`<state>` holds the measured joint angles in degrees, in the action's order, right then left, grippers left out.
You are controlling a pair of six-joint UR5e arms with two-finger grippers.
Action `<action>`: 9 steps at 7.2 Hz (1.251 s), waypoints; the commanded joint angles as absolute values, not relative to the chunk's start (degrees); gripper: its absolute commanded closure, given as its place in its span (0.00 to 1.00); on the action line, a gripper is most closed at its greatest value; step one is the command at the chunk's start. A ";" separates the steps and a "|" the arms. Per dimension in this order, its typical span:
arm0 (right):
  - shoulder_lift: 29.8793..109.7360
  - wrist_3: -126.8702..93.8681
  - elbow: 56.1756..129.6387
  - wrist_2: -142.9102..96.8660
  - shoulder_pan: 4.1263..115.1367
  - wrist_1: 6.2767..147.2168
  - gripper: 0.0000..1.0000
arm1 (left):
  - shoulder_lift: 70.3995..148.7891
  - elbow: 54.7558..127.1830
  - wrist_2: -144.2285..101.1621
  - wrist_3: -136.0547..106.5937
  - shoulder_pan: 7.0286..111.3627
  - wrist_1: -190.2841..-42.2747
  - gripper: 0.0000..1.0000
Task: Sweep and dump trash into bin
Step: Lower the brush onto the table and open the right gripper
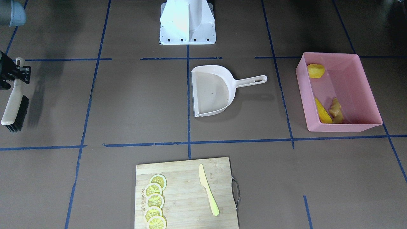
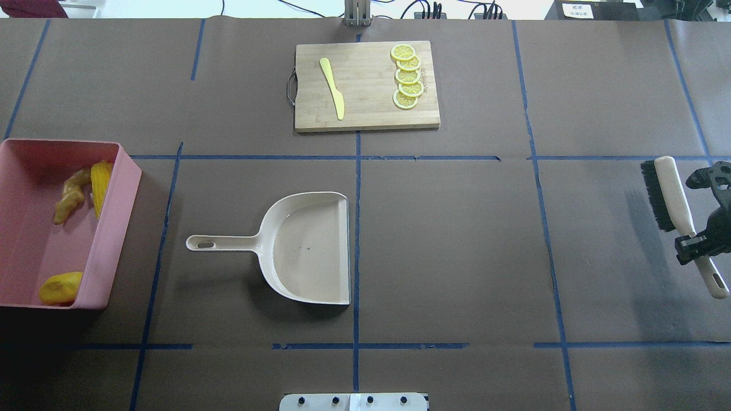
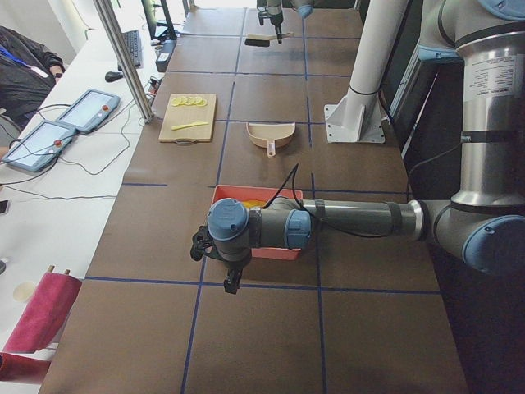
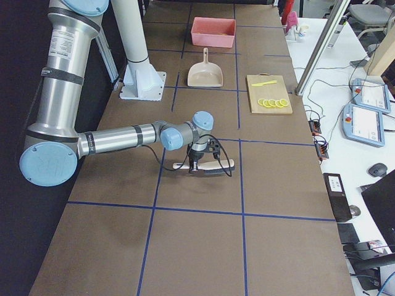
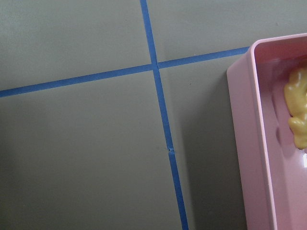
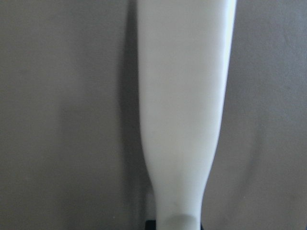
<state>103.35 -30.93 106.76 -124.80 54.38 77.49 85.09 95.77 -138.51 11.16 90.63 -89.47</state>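
overhead exterior: right gripper (image 2: 693, 244) pinched brush (image 2: 674, 194) near right edge
left gripper (image 3: 232, 279): couldn't tell
risk: brush could slip out

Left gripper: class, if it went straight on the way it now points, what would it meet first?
The left gripper points down: probably bare table by the blue tape cross, just beside the pink bin; depth is unclear.

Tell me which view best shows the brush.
Overhead exterior: the whole brush, bristles and handle, with the right gripper shut on its handle. Front-facing shows it at the frame's edge; the right wrist view shows only the handle; the side views show it small.
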 commanded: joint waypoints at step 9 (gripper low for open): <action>103.10 -33.05 103.26 -124.54 55.27 69.35 0.00 | 84.29 96.24 -139.04 11.25 90.70 -89.47 0.00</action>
